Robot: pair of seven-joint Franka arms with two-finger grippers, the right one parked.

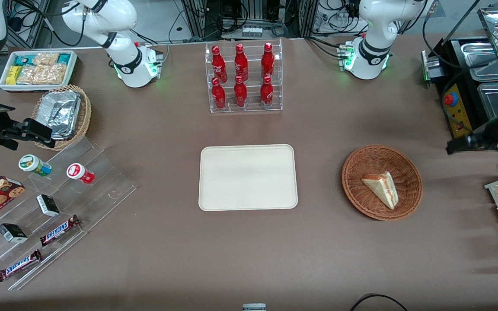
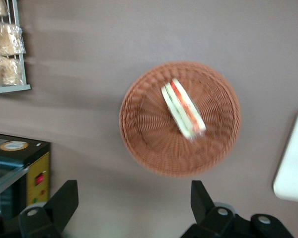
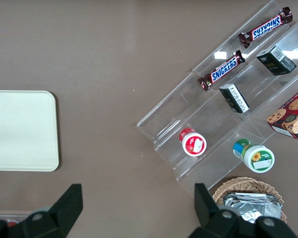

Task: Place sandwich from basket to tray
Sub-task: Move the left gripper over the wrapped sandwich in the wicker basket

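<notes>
Claw (image 2: 131, 203) wide open, empty, above desk near basket (image 2: 139, 134) | sandwich (image 2: 184, 109) lies in basket, ahead of fingertips, long axis oblique to them | tray (image 1: 214, 160) mid-desk, bare

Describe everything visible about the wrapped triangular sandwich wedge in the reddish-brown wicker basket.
The triangular sandwich wedge is pale bread with a slight sheen, as of clear wrap, showing red, orange and green filling layers along its cut edge. It lies inside the round reddish-brown woven wicker basket, resting on the weave; nothing else touches it. The basket sits toward the working arm's end of the table, beside the bare cream rectangular tray. The left gripper hovers open above the table near the basket, holding nothing.
</notes>
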